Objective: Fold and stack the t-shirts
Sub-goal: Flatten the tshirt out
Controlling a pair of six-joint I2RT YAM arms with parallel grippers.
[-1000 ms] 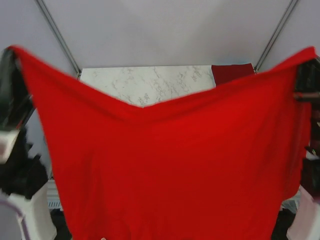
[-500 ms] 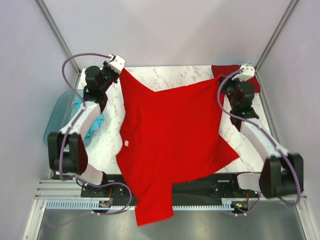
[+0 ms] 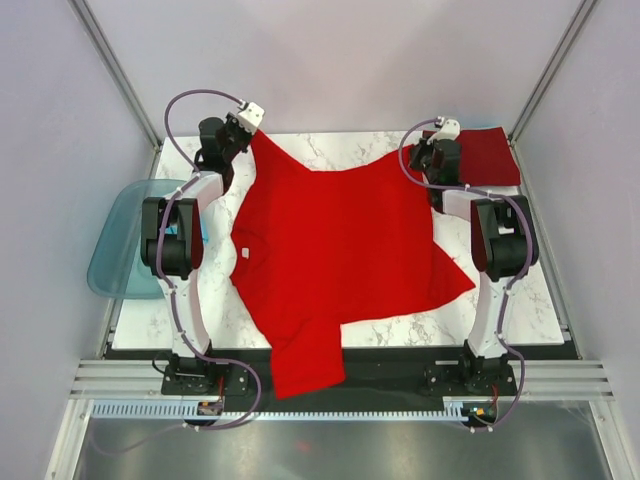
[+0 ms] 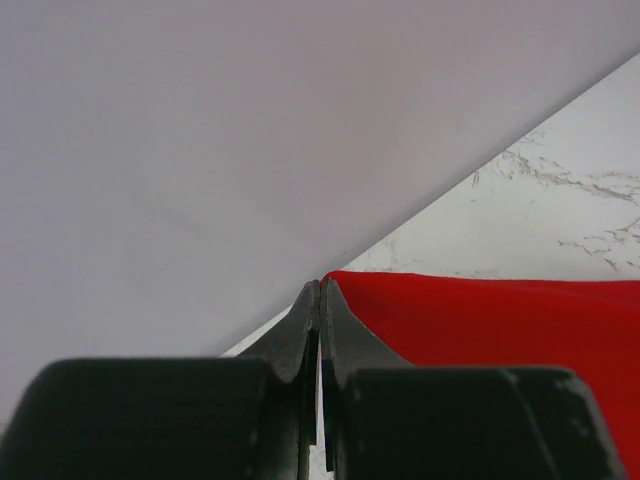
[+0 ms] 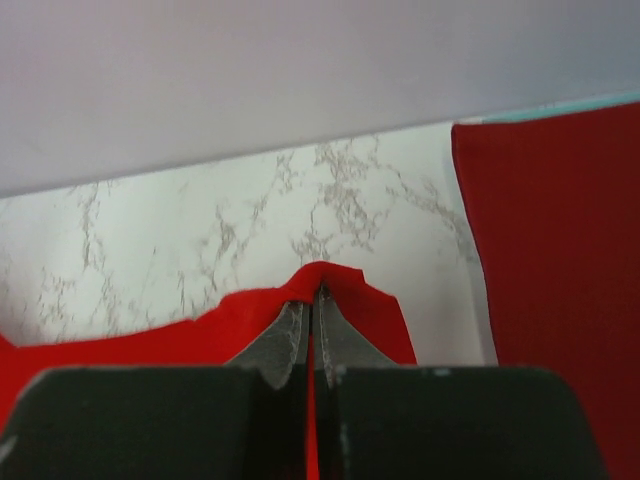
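The bright red t-shirt [image 3: 335, 245] lies spread over the marble table [image 3: 510, 300], and one end of it hangs over the near edge. My left gripper [image 3: 250, 132] is shut on its far left corner. In the left wrist view the jaws [image 4: 320, 287] are pressed together and red cloth [image 4: 490, 320] runs off from their tip. My right gripper [image 3: 427, 153] is shut on the far right corner, and red cloth [image 5: 200, 335] shows between and around its tips [image 5: 320, 292]. A folded darker crimson t-shirt [image 3: 488, 155] [image 5: 560, 270] lies flat at the far right corner.
A translucent blue plastic tub [image 3: 122, 240] stands on the table at its left edge beside the left arm. Both arms stretch along the table's sides toward the back wall. Metal frame posts [image 3: 115, 70] rise at the back corners.
A second ago the red t-shirt hung high in front of the camera. Both arms have since swung it forward and down, and it now lies spread out with the grippers holding its far edge above the table.
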